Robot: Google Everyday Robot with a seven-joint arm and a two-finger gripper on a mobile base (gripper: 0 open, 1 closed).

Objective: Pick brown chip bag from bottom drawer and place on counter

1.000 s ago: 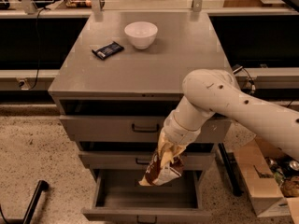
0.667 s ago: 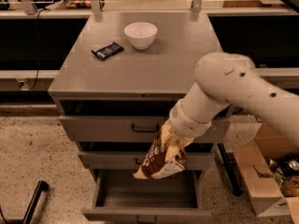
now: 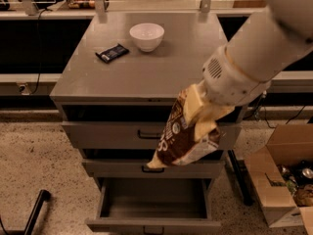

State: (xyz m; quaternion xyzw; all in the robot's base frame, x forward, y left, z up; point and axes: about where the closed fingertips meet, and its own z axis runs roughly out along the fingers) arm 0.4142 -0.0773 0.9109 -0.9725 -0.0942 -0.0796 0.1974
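Note:
The brown chip bag hangs in the air in front of the upper drawers, just below the counter's front edge. My gripper is shut on the bag's top end, its tan fingers pressed on the bag. The white arm reaches in from the upper right. The bottom drawer is pulled open below the bag and looks empty inside. The counter is the grey top of the cabinet, behind and above the bag.
A white bowl and a small dark blue wrapped bar lie at the back of the counter. An open cardboard box with items stands on the floor at right. A dark bar lies at the lower left.
The arm has lifted the bag up and to the right, from just above the open bottom drawer to the level of the top drawers. The arm now fills more of the upper right.

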